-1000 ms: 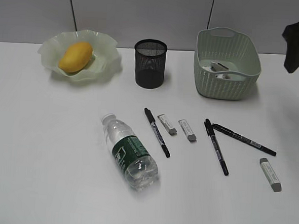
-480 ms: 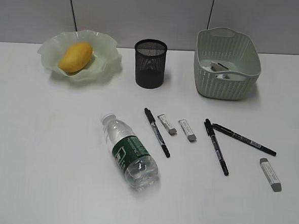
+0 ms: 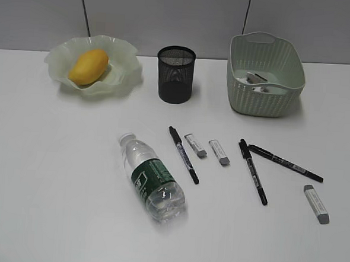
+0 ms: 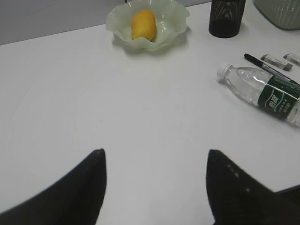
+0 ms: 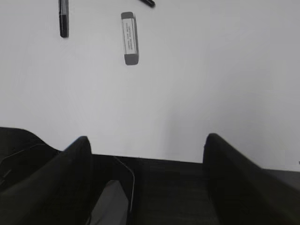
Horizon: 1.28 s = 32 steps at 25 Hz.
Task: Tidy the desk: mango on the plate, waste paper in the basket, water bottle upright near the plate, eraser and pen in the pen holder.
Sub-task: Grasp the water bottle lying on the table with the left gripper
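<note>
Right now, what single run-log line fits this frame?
mango on plate | paper in basket | bottle lying | pens, erasers on desk | both claws open, empty

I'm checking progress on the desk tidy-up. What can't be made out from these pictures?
- Basket contents: exterior view, the near wall hides most; waste paper unconfirmed.
- Pen holder inside: exterior view, dark mesh hides it.
- Water bottle base: left wrist view, cut by the right edge.
- Eraser print: right wrist view, too small.

An eraser (image 5: 130,38) lies on the desk (image 5: 211,70) beyond spread, empty jaws.
</note>
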### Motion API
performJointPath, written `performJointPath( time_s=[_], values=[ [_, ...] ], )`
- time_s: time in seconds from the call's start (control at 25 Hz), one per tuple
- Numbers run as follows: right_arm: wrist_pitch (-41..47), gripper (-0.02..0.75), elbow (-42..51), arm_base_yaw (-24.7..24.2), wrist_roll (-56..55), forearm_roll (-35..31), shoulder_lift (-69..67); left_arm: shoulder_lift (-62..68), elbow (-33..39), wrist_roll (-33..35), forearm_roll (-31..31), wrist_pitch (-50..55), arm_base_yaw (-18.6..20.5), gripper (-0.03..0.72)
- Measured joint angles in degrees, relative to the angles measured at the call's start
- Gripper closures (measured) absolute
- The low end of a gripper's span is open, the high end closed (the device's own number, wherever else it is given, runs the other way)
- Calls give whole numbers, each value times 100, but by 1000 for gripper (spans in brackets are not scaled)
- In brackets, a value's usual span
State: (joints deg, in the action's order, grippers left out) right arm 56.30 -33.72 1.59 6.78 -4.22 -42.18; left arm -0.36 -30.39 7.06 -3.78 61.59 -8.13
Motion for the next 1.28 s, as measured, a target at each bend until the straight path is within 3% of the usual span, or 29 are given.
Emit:
performJointPath(
  time_s=[0.52, 0.68, 0.88, 1.28],
  values=[
    [323, 157, 439, 0, -61, 86, 2625, 380, 0, 0, 0, -2, 0, 180],
    [323, 157, 450, 0, -74, 86, 3360, 1151, -11, -72, -92, 3, 0, 180],
    [327, 157, 469, 0, -79, 86, 4027, 2536, -385, -781, -462, 2, 0, 180],
    [329, 157, 470, 0, -79, 86, 4107, 5331, -1220, -1176, -1559, -179, -6, 221]
  ],
)
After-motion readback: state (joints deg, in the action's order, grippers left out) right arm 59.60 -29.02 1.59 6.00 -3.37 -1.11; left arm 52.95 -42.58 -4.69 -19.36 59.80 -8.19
